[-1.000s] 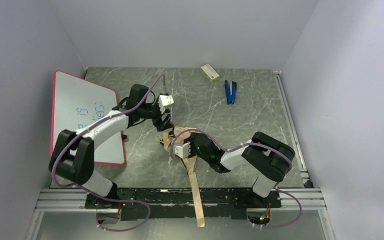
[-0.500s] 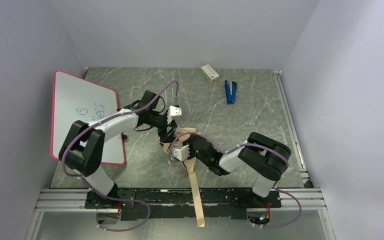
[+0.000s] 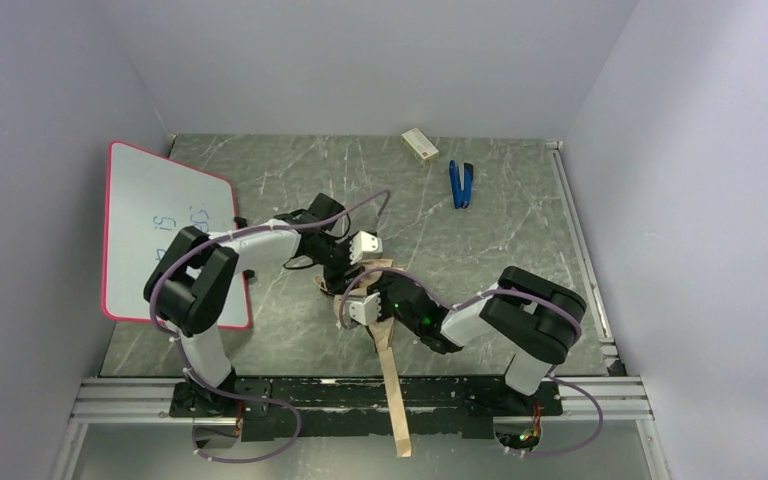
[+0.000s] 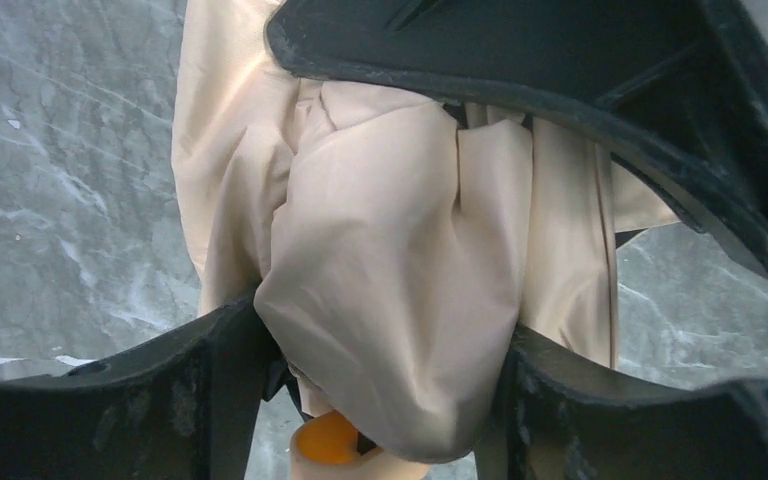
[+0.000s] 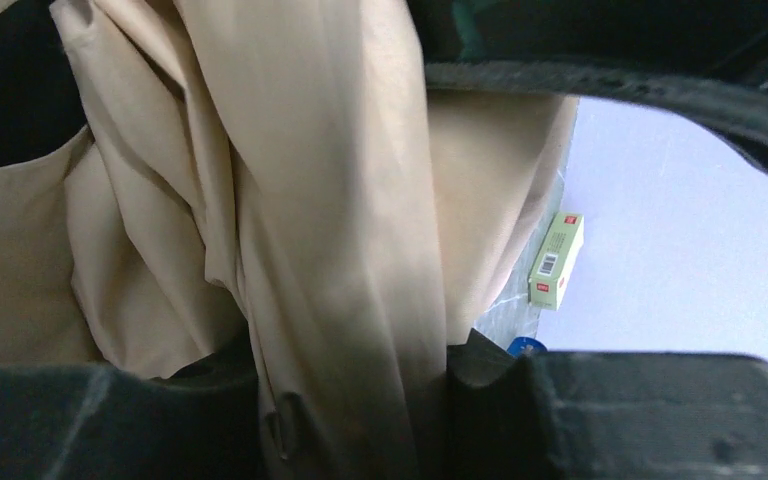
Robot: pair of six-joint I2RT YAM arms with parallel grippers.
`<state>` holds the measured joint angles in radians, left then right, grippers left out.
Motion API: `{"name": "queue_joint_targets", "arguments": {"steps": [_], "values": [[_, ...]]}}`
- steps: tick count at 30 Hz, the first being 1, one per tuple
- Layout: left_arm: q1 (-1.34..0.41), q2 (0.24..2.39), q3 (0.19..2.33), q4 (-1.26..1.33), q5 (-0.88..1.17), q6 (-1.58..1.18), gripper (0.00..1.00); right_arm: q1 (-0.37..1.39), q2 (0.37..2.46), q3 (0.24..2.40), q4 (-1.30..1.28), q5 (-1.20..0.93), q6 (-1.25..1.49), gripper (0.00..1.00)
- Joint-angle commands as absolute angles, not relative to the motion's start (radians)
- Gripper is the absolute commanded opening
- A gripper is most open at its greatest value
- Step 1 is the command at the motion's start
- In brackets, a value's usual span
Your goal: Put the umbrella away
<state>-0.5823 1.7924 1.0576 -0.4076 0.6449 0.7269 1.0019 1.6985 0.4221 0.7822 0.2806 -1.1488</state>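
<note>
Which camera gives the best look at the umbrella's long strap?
Top external. The strap lies there full length, running from the bunched umbrella toward the near edge and across the rail. Both wrist views show mostly tan fabric close up between the jaws; the strap cannot be picked out in them.

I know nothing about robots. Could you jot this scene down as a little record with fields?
Main item: beige umbrella, fabric bunched, mid-table
Strap: trails over the near edge
Right gripper: shut on the fabric
Left gripper: fingers either side of a fold; grip unclear
Elsewhere: whiteboard at left, small box and blue tool at the far edge
</note>
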Motion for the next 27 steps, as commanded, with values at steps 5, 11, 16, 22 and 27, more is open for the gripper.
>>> {"name": "queue_joint_targets", "arguments": {"steps": [5, 11, 16, 22, 27], "values": [[-0.660, 1.798, 1.007, -0.413, 0.422, 0.792, 0.46, 1.018, 1.671, 0.386, 0.704, 0.229, -1.085, 0.14], [-0.675, 1.764, 0.974, -0.371, 0.364, 0.808, 0.05, 1.024, 1.604, 0.379, 0.696, 0.196, -1.072, 0.30], [-0.675, 1.757, 0.960, -0.344, 0.330, 0.818, 0.05, 1.034, 1.470, 0.371, 0.643, 0.156, -1.034, 0.46], [-0.678, 1.745, 0.941, -0.310, 0.287, 0.827, 0.05, 1.054, 1.244, 0.356, 0.502, 0.106, -0.909, 0.54], [-0.678, 1.737, 0.933, -0.281, 0.262, 0.821, 0.05, 1.097, 1.037, 0.326, 0.416, 0.125, -0.765, 0.55]]}}
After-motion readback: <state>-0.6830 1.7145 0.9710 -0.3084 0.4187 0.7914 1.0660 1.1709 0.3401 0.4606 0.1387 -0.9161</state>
